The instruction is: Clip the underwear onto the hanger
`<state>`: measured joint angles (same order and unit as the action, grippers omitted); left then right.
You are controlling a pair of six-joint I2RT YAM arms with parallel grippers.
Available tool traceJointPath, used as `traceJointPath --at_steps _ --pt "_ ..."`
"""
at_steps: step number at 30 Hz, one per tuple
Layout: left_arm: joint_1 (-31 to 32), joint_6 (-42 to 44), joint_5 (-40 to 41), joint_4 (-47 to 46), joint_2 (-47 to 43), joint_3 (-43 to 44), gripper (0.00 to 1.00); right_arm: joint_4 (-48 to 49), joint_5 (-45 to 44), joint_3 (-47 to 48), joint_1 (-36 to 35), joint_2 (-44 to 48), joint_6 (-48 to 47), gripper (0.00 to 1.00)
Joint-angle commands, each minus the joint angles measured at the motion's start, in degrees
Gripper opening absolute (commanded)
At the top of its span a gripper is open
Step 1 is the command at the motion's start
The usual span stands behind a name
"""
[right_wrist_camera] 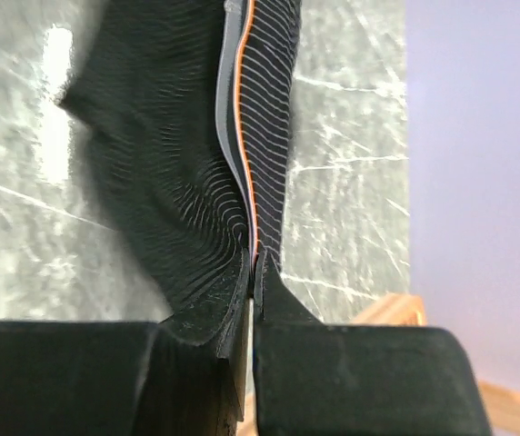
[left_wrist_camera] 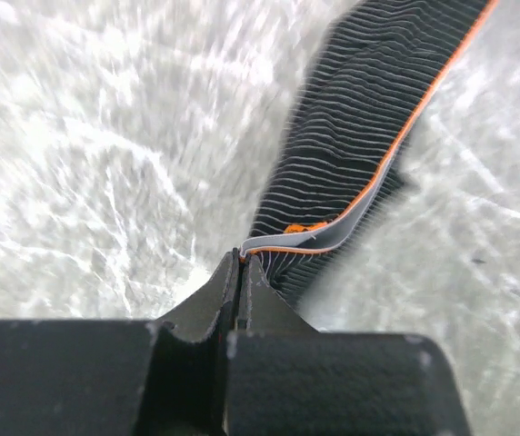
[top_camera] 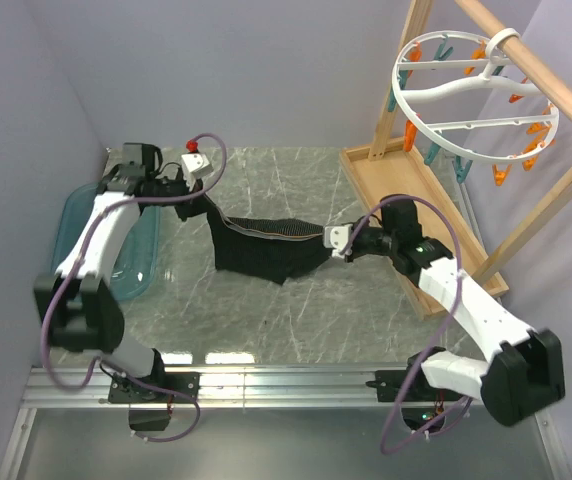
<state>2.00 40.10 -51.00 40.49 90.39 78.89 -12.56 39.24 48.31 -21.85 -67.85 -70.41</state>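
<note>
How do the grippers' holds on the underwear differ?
The left gripper pinches the underwear at its left end by the teal bin; the right gripper pinches its right end by the wooden rack. The left gripper sits farther from the bases than the right. Both are shut on the waistband.

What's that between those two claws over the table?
The black underwear, held by its striped waistband between the left gripper and the right gripper, both shut on it. The top view shows the whole span; each wrist view shows one pinched end.

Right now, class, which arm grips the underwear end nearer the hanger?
The right arm: its jaws pinch the underwear beside the wooden rack; the left arm grips by the teal tub.
</note>
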Motion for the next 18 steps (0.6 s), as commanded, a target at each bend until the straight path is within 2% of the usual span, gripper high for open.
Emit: traceJointPath --at_steps 1,3,7,9,12,15,17,18 --pt "0.02 -2.3 -4.36 -0.85 -11.7 -5.3 0.0 -9.65 -1.54 1.7 0.14 8.15 5.02 0.0" --pt "0.02 -2.13 -4.72 -0.15 -18.45 -9.61 0.0 -12.65 -1.45 0.73 0.14 11.5 6.16 0.0" --pt "0.11 1.73 -8.22 8.44 -27.86 -14.98 0.0 -21.34 0.21 -0.15 -0.48 20.8 9.49 0.0" --pt "0.11 2.79 -8.94 10.92 -31.92 -17.27 0.0 -23.73 1.18 -0.32 -0.92 23.28 11.6 0.0" --pt "0.2 -0.1 -8.15 10.66 -34.4 -19.04 0.0 -24.19 1.28 -1.99 -1.18 25.84 14.76 0.0" --pt "0.29 -2.82 -6.48 8.3 -31.44 -19.83 0.0 -19.19 -0.92 -4.98 -1.27 23.13 17.14 0.0" --pt "0.55 -6.86 -3.86 5.4 -28.0 -20.18 0.0 -14.27 -2.85 -5.42 -1.27 16.47 19.33 0.0" --pt "0.55 -8.61 -2.88 1.56 -23.72 -20.01 0.0 -11.99 -3.64 -4.82 -1.36 10.17 20.22 0.0"
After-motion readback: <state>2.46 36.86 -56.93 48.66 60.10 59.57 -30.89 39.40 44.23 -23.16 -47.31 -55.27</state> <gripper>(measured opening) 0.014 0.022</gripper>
